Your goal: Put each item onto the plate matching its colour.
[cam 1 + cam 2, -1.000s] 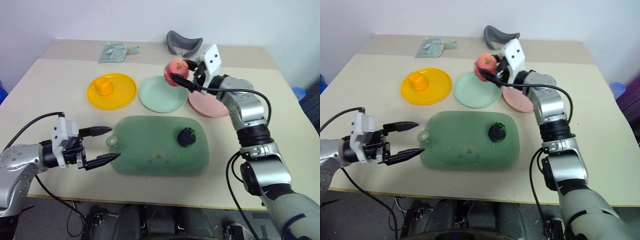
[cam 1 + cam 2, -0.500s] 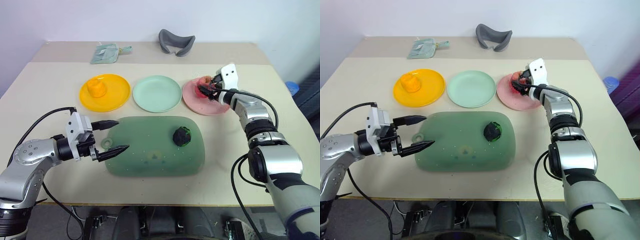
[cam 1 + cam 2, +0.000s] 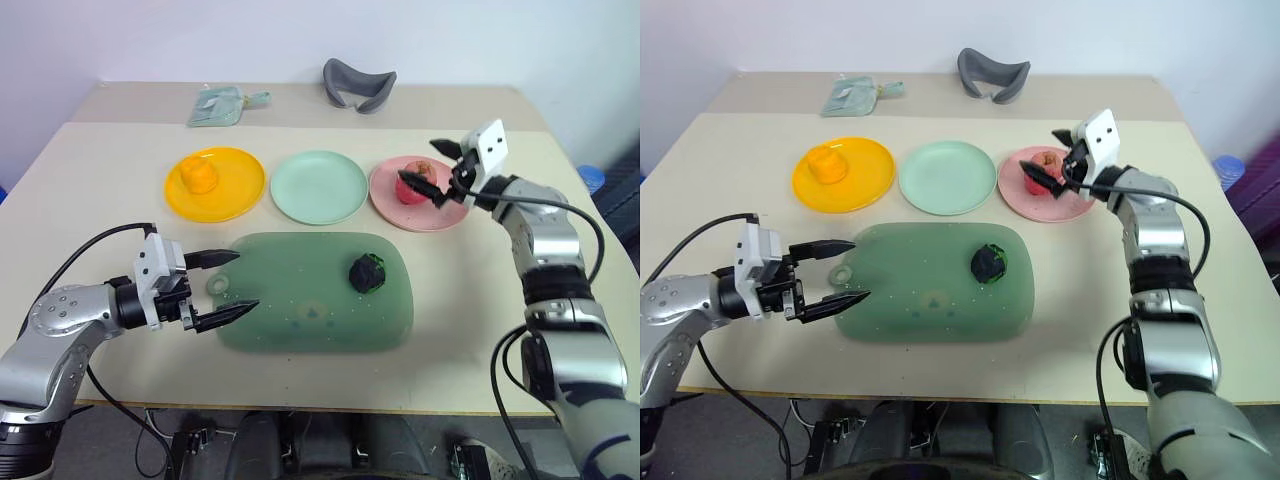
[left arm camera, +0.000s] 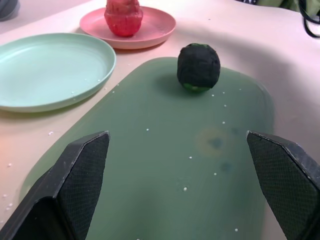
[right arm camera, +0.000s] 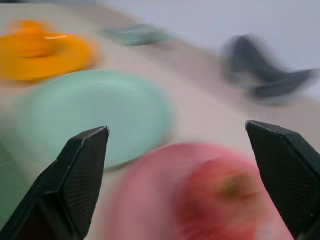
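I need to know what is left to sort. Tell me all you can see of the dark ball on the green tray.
The dark ball is small, roundish and lumpy, almost black with a bit of green low down, and matte. It rests on the translucent green tray, toward the tray's right end, and nothing else touches it. The mint green plate lies beyond the tray, with nothing on it.

A pale beige table (image 3: 90,190) stands against a plain white wall (image 3: 200,40).
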Motion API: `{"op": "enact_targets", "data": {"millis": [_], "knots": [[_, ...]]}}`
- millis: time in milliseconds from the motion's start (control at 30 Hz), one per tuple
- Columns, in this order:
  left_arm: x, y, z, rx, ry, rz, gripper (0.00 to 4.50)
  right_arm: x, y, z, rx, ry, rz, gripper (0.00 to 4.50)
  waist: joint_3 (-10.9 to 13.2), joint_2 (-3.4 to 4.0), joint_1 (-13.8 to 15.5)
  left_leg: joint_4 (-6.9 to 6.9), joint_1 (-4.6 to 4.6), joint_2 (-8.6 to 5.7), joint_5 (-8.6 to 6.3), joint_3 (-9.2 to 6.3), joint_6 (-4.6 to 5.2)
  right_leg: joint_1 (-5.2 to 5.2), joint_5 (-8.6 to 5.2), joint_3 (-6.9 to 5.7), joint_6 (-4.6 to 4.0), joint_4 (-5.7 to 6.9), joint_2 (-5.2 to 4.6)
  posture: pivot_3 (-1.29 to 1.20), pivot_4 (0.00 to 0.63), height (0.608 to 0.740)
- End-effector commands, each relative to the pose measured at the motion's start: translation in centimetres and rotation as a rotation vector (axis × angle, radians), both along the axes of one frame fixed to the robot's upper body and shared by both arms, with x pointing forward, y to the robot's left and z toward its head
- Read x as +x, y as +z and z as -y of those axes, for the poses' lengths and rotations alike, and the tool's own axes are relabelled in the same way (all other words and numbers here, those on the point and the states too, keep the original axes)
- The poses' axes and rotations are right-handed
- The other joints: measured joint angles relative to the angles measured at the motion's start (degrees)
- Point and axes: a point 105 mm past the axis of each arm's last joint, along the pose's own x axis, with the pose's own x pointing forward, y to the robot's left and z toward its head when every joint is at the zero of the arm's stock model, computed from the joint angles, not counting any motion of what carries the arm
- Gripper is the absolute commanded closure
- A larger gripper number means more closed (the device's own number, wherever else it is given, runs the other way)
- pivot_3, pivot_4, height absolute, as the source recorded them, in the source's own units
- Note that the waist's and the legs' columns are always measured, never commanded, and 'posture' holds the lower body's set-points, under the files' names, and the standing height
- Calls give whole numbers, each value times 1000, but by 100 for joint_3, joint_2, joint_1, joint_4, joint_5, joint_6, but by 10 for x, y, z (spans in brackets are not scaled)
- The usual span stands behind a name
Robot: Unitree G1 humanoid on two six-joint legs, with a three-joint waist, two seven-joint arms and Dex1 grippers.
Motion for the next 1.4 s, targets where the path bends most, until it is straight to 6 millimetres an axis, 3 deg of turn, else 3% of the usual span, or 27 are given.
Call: {"op": "enact_targets", "data": {"millis": [33, 100, 367, 733, 800, 867, 933, 1167, 1400], "knots": [[0, 5, 4, 21, -33, 35, 0, -36, 12, -19, 47, 146, -15, 42, 0, 0, -3, 1, 0, 0, 0, 0, 0, 0, 0, 0, 0, 0, 0, 0, 150, 740], [0, 3, 5, 29, -49, 31, 0, -50, -1, -24, 58, 178, -80, 42, 0, 0, -21, 5, 1, -1, 0, 0, 0, 0, 1, 0, 0, 2, 2, 0, 150, 740], [4, 4, 6, 29, -72, 32, 0, -73, -41, -43, 119, 214, -263, 42, -1, -1, 1, 6, 1, -3, -1, -1, 1, 2, 0, -1, -1, 2, 3, 0, 150, 740], [3, 4, 7, 40, -74, 32, 0, -74, -62, -62, 85, 214, -311, 42, -1, -2, 94, 9, 2, -4, -1, 0, 2, 1, 0, -1, 0, 2, 2, 0, 150, 740], [2, 4, 6, 42, -69, 32, 0, -70, -57, -66, 99, 211, -294, 557, -1, -2, 101, 10, 2, -4, -1, 0, 2, 2, 0, -1, 0, 2, 2, 0, 150, 740], [0, 4, 7, 41, -64, 31, 0, -67, -51, -68, 117, 204, -269, 1343, -1, -2, 107, 11, 1, -4, -1, 0, 2, 2, 1, -1, 0, 2, 2, 0, 150, 740], [0, 4, 6, 39, -57, 31, 0, -63, -46, -69, 115, 188, -232, 2241, -1, -3, 108, 11, 1, -4, -1, -1, 2, 2, 1, -1, 0, 2, 2, 0, 150, 740], [-2, 5, 6, -2, -4, 27, 0, -33, -15, -87, 169, 164, -105, 2241, -2, -3, 82, 10, 1, -3, -1, 0, 2, 1, 1, -1, 0, 3, 3, 0, 150, 740], [11, 10, 9, -30, 123, 91, 0, 38, 4, -125, 238, 25, 19, 2241, -2, -3, 81, 11, 1, -2, -1, 2, 1, -2, 1, 0, -1, 8, 5, 0, 150, 740]]}}
